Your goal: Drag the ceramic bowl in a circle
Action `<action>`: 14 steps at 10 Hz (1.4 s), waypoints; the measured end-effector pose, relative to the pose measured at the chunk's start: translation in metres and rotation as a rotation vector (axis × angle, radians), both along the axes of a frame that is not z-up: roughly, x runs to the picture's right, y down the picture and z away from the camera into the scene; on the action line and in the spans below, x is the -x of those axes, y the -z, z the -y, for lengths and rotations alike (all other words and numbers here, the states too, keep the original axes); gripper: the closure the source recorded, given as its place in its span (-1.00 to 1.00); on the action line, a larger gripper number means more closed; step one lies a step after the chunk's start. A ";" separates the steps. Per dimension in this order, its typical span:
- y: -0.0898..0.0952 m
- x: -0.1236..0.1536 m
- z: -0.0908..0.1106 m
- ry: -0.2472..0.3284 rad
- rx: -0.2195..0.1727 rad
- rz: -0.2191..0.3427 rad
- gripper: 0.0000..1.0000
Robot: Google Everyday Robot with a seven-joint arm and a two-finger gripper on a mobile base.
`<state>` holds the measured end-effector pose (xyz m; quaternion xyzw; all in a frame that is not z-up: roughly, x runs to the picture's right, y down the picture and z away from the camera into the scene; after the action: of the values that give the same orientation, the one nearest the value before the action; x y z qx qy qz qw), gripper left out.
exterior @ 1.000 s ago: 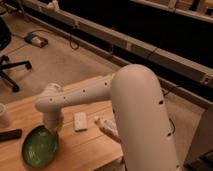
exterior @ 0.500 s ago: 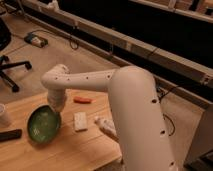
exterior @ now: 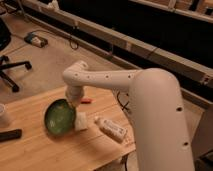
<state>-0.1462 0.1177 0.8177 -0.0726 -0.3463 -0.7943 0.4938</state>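
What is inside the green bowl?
The bowl looks empty: only glossy green shows. The gripper sits at its upper right rim and covers that part. The bowl rests on the table.

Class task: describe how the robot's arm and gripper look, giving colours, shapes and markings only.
The arm is smooth, glossy white, built of thick rounded segments with small dark dots along its shell. It narrows to a white, rounded gripper at the green ceramic bowl's rim. No cables show.

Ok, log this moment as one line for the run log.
task: drag bowl in circle | end effector: at far rim of green ceramic bowl | bowl: tilted on wooden table, beside white block
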 end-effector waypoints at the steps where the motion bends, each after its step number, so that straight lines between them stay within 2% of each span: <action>1: 0.005 -0.018 -0.017 -0.020 0.002 -0.014 1.00; 3: 0.021 -0.037 -0.055 -0.052 0.010 -0.021 1.00; 4: 0.032 -0.041 -0.079 -0.054 0.014 -0.020 1.00; 6: 0.054 -0.035 -0.107 -0.030 0.005 -0.007 1.00; 9: 0.057 -0.020 -0.108 -0.051 0.000 -0.003 1.00; 11: 0.045 -0.036 -0.097 -0.066 0.010 0.020 1.00; 13: 0.025 -0.058 -0.079 -0.082 0.017 0.044 1.00; 14: 0.017 -0.060 -0.074 -0.093 0.017 0.057 1.00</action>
<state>-0.0866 0.1912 0.8007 -0.0379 -0.3701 -0.7694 0.5192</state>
